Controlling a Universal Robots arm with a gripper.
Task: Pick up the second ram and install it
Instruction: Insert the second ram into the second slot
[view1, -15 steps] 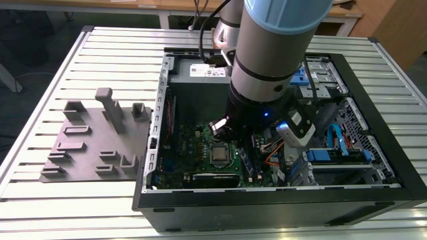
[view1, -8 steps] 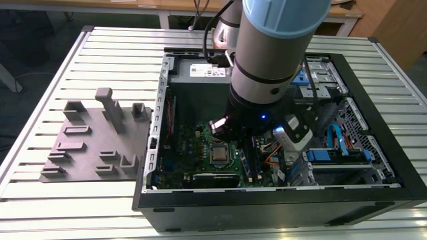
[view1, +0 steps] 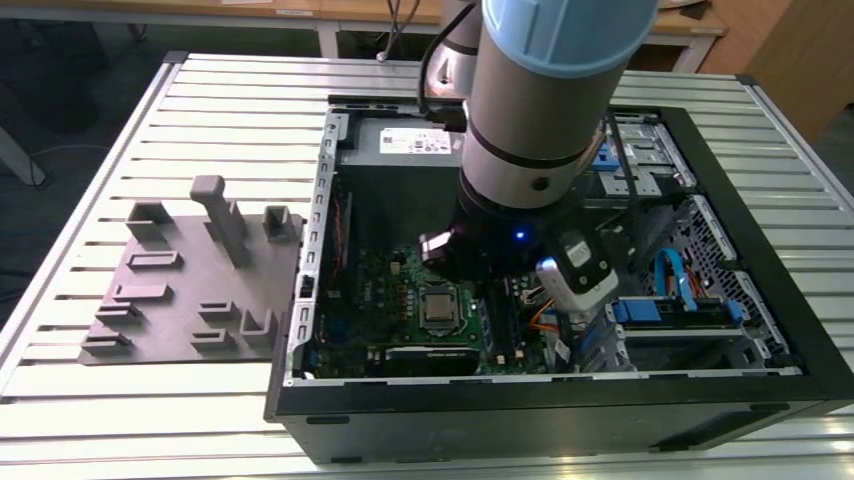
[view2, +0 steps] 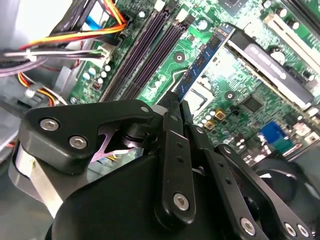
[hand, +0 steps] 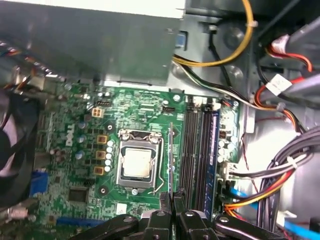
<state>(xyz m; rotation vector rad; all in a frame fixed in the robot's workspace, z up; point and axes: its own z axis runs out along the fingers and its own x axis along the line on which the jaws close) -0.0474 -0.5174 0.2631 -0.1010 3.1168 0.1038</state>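
Holding ram stick (hand: 171, 150) edge-on, clamped tight in gripper (hand: 172, 197). Hovering above motherboard (hand: 75, 130), just beside memory slots (hand: 195, 145); not yet seated.

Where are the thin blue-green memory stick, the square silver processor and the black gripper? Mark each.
thin blue-green memory stick (view2: 202, 61), second wrist view, middle of board.
square silver processor (hand: 137, 162), first wrist view, lid centre.
black gripper (hand: 172, 196), first wrist view, between its fingertips.

White printed label (view1: 420, 140) on the grey power supply (view1: 358, 150), beyond the gripper (hand: 172, 196) at the far end of the case (view1: 534, 420), print too small to read, white maker's logo (hand: 70, 136) on the green motherboard (hand: 145, 102), ahead of the gripper beside the processor socket (hand: 137, 162), white cable tag (hand: 276, 85), unreadable.
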